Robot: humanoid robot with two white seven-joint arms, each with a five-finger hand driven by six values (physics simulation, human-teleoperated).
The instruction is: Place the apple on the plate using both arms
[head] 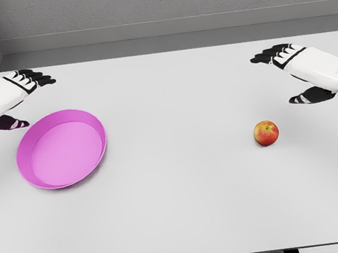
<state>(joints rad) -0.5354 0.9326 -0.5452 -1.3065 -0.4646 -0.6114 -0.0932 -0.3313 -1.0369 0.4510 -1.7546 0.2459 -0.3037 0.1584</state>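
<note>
A: Quick pass. Where's your apple (266,133)?

B: On the white table (185,211), right side, sitting alone. Red with a yellow-green patch, stem end up. Nothing touching it.

A: And your plate (61,149)?

B: Magenta, shallow, raised rim, left side of the table. Well apart from the apple, nothing in it.

A: Your right hand (292,74)?

B: Comes in from the right edge, hovers up and to the right of the apple, near but not touching. Black fingers spread, thumb hanging low, holding nothing.

A: Left hand (17,99)?

B: Comes in from the left edge, just above the plate's upper-left rim. Same pose, fingers loose and extended, thumb (8,123) low, close to the rim. Can't tell if it touches. Grasping nothing.

A: Background?

B: Grey wall behind the table's far edge
</note>
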